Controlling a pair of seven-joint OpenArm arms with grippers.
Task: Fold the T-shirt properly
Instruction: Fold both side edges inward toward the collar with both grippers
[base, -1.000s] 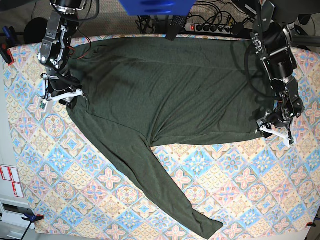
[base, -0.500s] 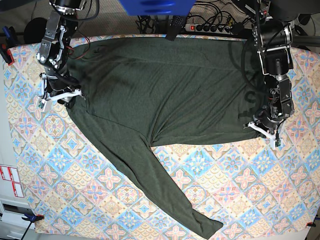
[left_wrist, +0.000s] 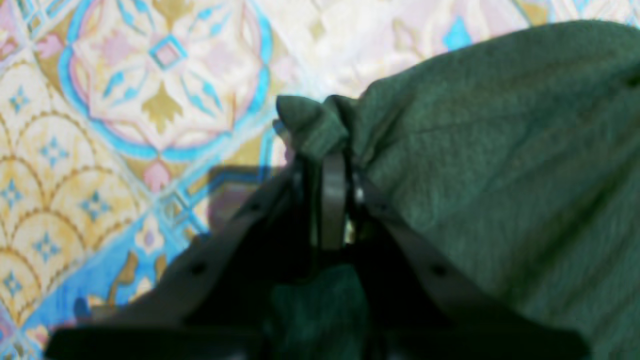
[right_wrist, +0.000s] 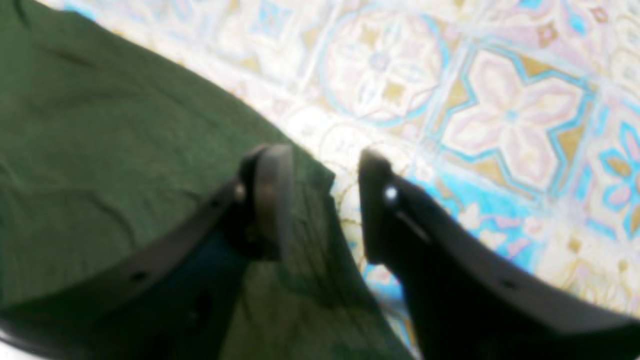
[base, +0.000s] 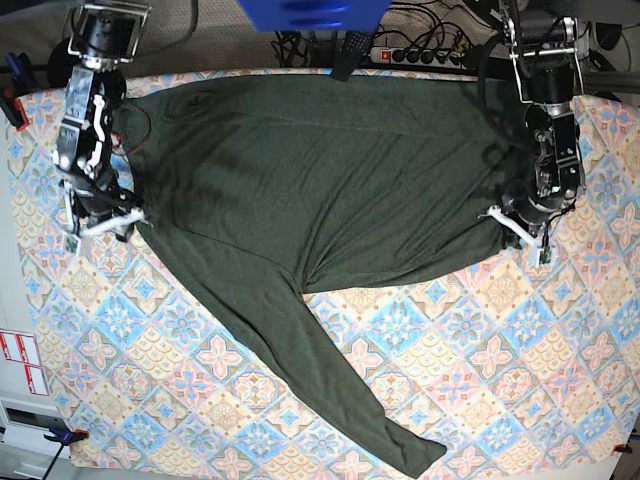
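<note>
Gripping now: the left gripper (left_wrist: 332, 165) is pinching a bunched corner of the shirt (base: 330, 180), its jaws closed together on the fabric at the hem corner.
Right gripper (right_wrist: 320, 195): its jaws are standing apart, one finger over the shirt's edge and the other over the bare tabletop (right_wrist: 500, 100), nothing clamped between them.
Shirt: it is lying spread flat across the far half of the patterned tabletop, one long sleeve trailing diagonally toward the near edge.
Doing it well: the right jaws are needing to drop and close on the edge under them, so that both arms are holding matching corners before any lift; lifting on the left alone is likely to drag the thin knit askew. Both layers are wanting to be caught, which the blurred wrist view is not confirming.
Changing, left: a second ago its jaws were open just off the hem corner; it is now sitting further in and closed on the fabric.
Changing, right: it is now lying further out toward the table's side edge, jaws wider than before.
Changing, shirt: its outline is looking much the same except at the hem corner, which the left gripper has drawn inward.
</note>
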